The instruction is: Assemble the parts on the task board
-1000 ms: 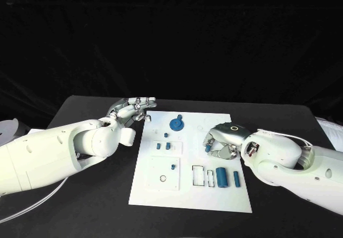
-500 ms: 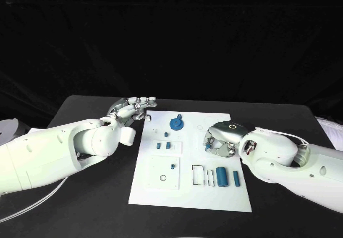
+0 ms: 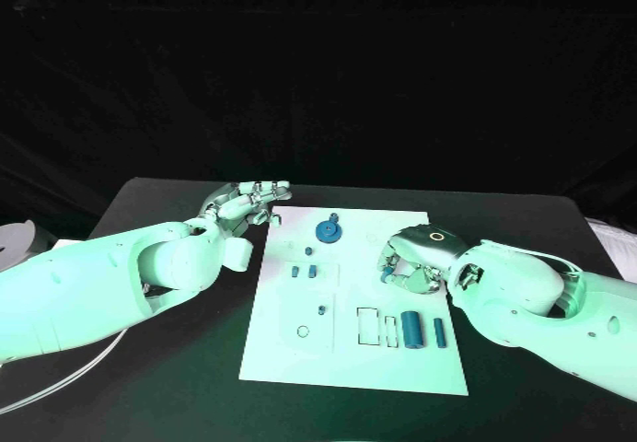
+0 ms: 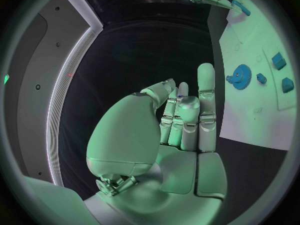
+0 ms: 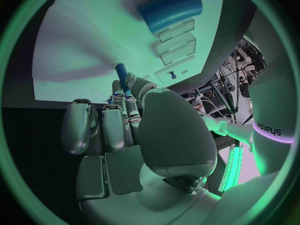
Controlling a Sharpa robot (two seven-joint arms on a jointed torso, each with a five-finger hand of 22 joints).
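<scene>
The white task board lies in the middle of the table. On it are a blue gear, two small blue blocks and two blue cylinders beside empty slots. My right hand hovers over the board's right edge. It pinches a small blue peg between thumb and finger, also seen in the right wrist view as the peg in that hand, with a cylinder beyond. My left hand hangs off the board's far left corner, fingers loosely bent, holding nothing.
The black table runs on both sides of the board. A white object and a pale cable lie at the left edge. The gear and the blocks lie beyond the left hand's fingertips.
My right hand has barely moved and has just closed on the peg. The left hand and the parts on the board stay where they were.
</scene>
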